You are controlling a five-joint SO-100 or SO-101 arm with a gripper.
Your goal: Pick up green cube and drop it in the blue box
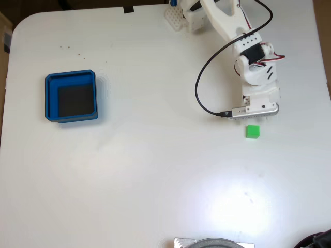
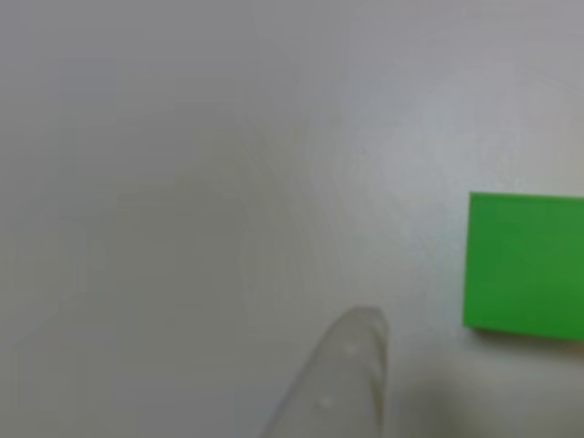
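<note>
The green cube (image 1: 252,132) lies on the white table (image 1: 155,170), right of centre in the fixed view. Just above it in that view hangs my gripper (image 1: 257,112), its fingers hidden under the white wrist and silver camera bar. In the other view the cube (image 2: 525,265) sits at the right edge, flat on the table. One pale fingertip (image 2: 354,360) pokes up from the bottom, left of the cube and apart from it. The blue box (image 1: 71,96) with its dark floor stands far off at the left, with nothing in it.
A black cable (image 1: 206,77) loops left of the arm. The arm's base (image 1: 189,15) stands at the table's far edge. A grey round object (image 1: 214,243) and a dark object (image 1: 318,240) sit at the near edge. Bare table stretches between cube and box.
</note>
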